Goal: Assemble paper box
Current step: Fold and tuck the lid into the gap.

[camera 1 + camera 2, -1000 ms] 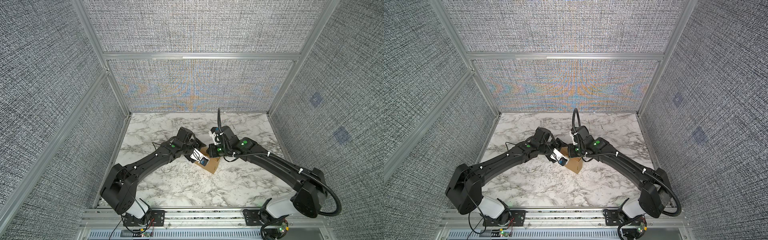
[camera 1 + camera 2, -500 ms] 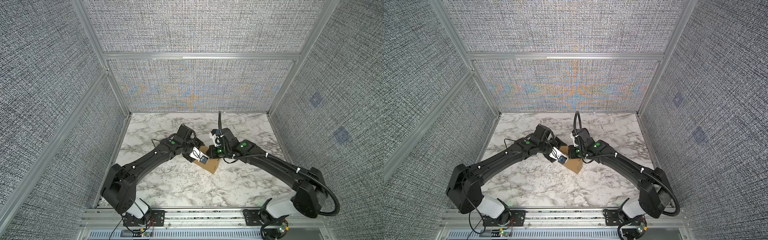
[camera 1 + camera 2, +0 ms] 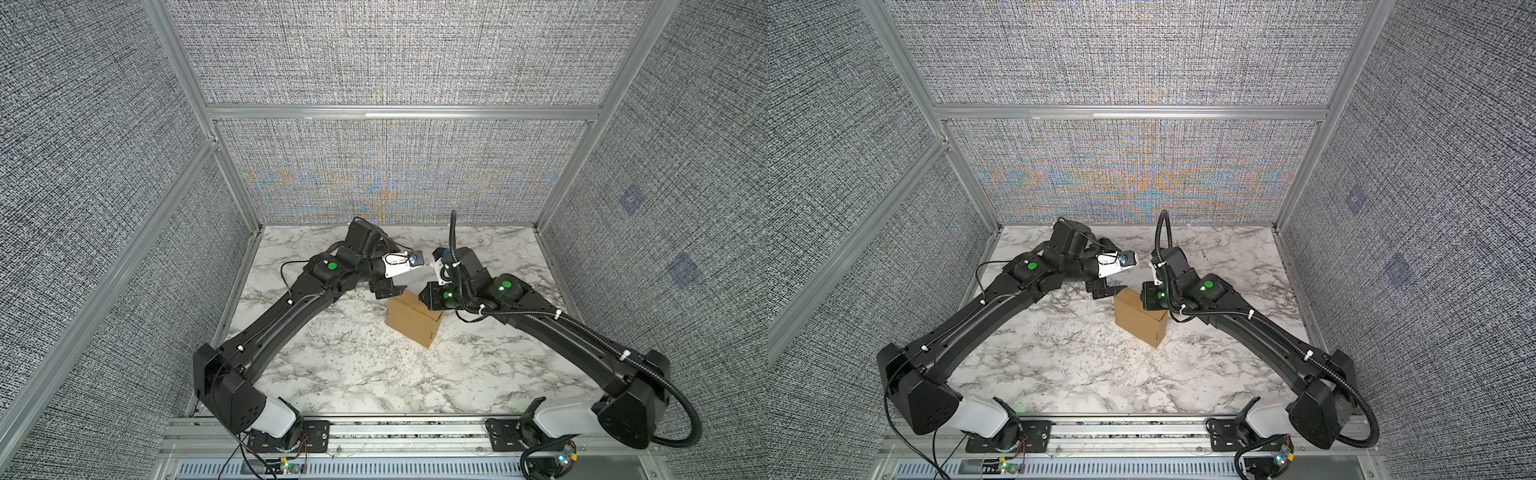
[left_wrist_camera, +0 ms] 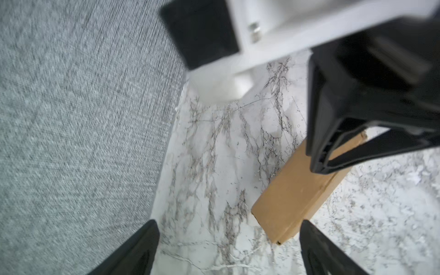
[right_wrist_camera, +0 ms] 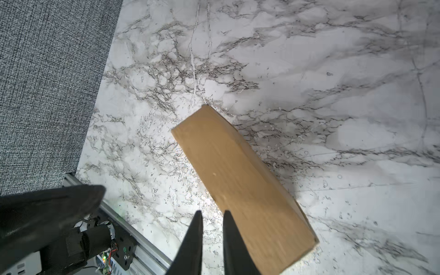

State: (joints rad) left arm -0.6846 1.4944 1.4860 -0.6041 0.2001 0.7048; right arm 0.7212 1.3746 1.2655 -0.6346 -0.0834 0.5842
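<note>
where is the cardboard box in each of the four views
Top view: paper box just below picture centre, on the marble table.
Top view: paper box in the same spot, a shade left of centre.
Left wrist: paper box right of picture centre, partly behind a black arm part.
Right wrist: paper box from picture centre towards the lower right.
Shared landmark: the marble table under it.

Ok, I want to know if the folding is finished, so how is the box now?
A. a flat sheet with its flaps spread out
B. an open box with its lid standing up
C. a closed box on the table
C: in a top view the box shows only closed faces, with no flap sticking out, and it sits on the table.
</note>
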